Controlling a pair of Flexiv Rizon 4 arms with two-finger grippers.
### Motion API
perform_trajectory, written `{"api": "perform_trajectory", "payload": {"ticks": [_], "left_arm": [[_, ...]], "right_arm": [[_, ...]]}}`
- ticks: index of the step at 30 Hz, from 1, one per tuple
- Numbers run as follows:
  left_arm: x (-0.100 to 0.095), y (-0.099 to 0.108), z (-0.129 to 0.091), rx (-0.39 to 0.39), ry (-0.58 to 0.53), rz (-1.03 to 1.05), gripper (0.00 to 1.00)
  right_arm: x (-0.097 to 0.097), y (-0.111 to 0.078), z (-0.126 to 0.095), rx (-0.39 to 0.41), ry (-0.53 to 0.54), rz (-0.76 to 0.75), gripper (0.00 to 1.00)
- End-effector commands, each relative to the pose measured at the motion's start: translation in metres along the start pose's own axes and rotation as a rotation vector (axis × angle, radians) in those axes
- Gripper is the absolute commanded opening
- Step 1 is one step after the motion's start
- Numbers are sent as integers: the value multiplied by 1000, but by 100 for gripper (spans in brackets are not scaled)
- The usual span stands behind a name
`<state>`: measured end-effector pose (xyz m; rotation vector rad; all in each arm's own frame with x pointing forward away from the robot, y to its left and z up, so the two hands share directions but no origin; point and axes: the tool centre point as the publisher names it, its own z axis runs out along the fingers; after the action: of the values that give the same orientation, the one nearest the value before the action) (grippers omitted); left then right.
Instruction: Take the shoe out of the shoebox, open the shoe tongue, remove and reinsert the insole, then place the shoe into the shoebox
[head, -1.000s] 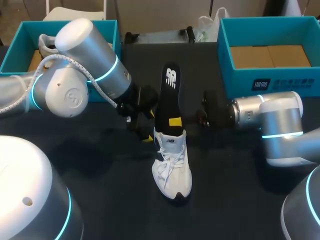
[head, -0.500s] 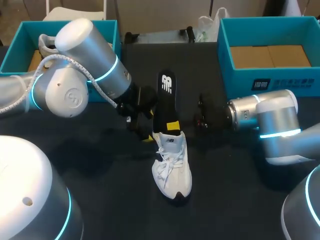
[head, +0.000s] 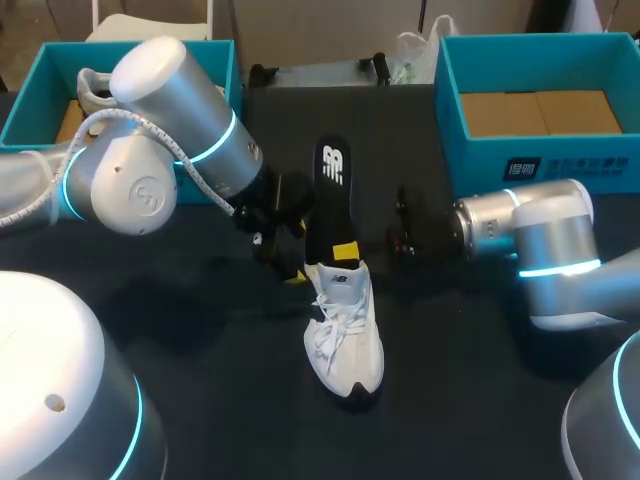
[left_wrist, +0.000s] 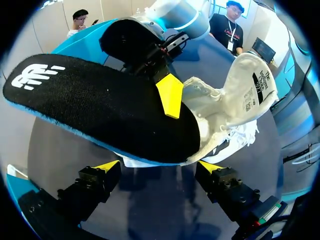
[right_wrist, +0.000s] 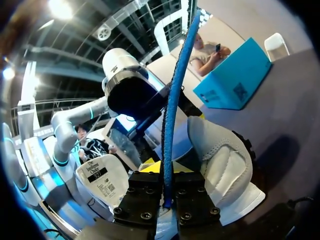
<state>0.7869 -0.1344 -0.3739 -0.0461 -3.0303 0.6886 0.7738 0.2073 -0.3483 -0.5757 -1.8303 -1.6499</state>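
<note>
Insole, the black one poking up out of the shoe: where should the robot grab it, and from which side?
Low on the free part of the insole, just above the shoe, coming in from the right. It is thin, flat and nearly upright, so fingers can squeeze its two broad faces. The right gripper pinches it that way, edge-on between its fingers.

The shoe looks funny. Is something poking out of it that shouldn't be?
Yes. The black insole stands almost upright out of the white shoe. Only its lower end is inside, so it isn't lying flat as an insole should. The right gripper is shut on it just above the shoe's opening.
</note>
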Motion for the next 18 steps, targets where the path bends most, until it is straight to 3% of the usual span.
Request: {"api": "perform_trajectory", "payload": {"ticks": [1,6,10,18], "left_arm": [[0,0,1,0,-1,1,100],[0,0,1,0,-1,1,100],[0,0,1,0,-1,1,100],[0,0,1,0,-1,1,100]], "right_arm": [[-2,-1,4,3,5,-12,12],[2,2,4,8,1,-30,13],[6,4,5,15,-4,-44,20],[9,7,4,19,-1,-69,20]]}}
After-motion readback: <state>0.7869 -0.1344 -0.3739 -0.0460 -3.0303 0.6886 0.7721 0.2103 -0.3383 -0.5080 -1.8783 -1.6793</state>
